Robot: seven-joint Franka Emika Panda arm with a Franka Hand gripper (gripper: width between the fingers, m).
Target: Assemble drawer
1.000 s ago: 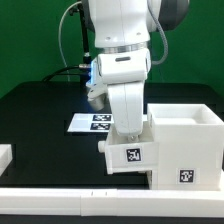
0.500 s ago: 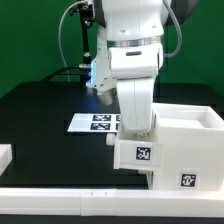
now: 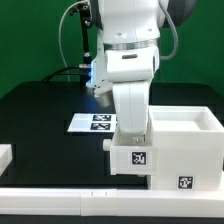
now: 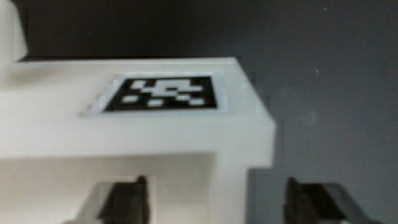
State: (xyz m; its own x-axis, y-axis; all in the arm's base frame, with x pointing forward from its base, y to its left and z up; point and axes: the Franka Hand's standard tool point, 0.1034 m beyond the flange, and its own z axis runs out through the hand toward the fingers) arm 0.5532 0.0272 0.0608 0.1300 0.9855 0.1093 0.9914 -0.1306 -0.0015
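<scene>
- Compared with half a second ago, the arm and the tagged tray are at about the same height; a full second ago the tray was further toward the exterior view's left.
- In the exterior view the white arm (image 3: pixel 128 70) stands over the drawer tray (image 3: pixel 134 157), a small white box with a black-and-white tag on its near face.
- That tray touches the side of the large white casing (image 3: pixel 188 150) that faces the exterior view's left, and it seems partly inside the casing's opening.
- From the casing, the marker board (image 3: pixel 97 122) lies flat on the black surface (image 3: pixel 40 115), well off toward the exterior view's left and further back.
- A long white border rail (image 3: pixel 70 197) runs along the near edge of the surface in front of the casing.
- In the wrist view the gripper (image 4: pixel 222 202) shows two dark fingers (image 4: pixel 121 200) set apart, with a white tagged part between them; whether they press on it cannot be told.
</scene>
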